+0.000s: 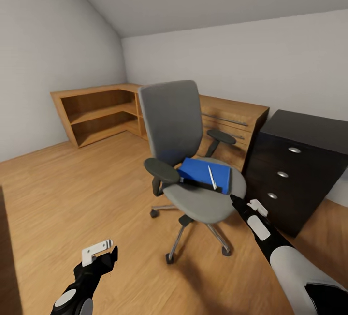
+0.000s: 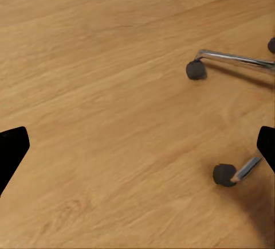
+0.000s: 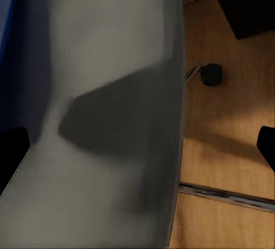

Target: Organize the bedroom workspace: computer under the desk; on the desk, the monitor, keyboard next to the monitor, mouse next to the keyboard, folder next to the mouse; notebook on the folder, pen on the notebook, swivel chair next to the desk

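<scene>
To lift the blue folder (image 1: 205, 172) cleanly off the swivel chair (image 1: 193, 160), I should bring my right gripper (image 1: 235, 202) in low over the seat's front edge and pinch the folder's near edge without tipping off the pen (image 1: 211, 177) lying on top. The folder rests on the seat at about eleven o'clock from my right gripper, near it but apart. Both grippers are spread and empty, my left gripper (image 1: 110, 252) hanging over bare floor (image 2: 103, 88).
</scene>
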Motion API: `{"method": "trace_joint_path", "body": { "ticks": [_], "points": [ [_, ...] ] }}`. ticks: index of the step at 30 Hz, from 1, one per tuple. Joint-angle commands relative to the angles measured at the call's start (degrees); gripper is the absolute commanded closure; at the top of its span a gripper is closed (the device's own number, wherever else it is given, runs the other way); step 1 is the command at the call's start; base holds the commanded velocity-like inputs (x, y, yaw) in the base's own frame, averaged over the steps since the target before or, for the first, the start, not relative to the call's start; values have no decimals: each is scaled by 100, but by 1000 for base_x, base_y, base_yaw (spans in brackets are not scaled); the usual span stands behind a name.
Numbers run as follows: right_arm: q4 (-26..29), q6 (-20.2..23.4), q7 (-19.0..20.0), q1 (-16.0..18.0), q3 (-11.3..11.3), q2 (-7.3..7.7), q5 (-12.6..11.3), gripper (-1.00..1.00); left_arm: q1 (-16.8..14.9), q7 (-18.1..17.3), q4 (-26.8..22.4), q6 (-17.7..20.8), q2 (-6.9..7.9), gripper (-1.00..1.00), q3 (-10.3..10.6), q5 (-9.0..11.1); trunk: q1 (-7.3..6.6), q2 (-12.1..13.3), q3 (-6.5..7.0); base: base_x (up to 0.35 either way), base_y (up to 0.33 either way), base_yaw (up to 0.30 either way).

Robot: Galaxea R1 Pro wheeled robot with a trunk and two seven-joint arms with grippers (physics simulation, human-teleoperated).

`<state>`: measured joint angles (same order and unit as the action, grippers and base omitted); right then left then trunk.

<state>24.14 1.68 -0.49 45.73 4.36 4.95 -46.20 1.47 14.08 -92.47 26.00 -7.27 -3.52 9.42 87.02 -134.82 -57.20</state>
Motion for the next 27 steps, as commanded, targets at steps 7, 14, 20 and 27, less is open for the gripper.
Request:
{"method": "trace_joint_path", "body": {
  "ticks": [7,14,20,27],
  "points": [
    [-199,9,-3,-3,-14,-2,-74,-100,-4,33,-8,19,-2,-100,0,60,4,0,-5,277,72,3],
    [-200,8,-3,-3,-14,-2,-74,-100,-3,33,-8,19,-2,-100,0,60,4,0,-5,43,5,143],
    [-200,8,-3,-3,-17,-11,-74,-100,-5,33,1,19,-11,-100,0,60,4,0,-5,0,0,202],
    [-191,8,-3,-3,-16,-11,-74,-100,-4,33,6,19,-11,-100,3,60,4,0,-5,0,0,247]
  ]
}}
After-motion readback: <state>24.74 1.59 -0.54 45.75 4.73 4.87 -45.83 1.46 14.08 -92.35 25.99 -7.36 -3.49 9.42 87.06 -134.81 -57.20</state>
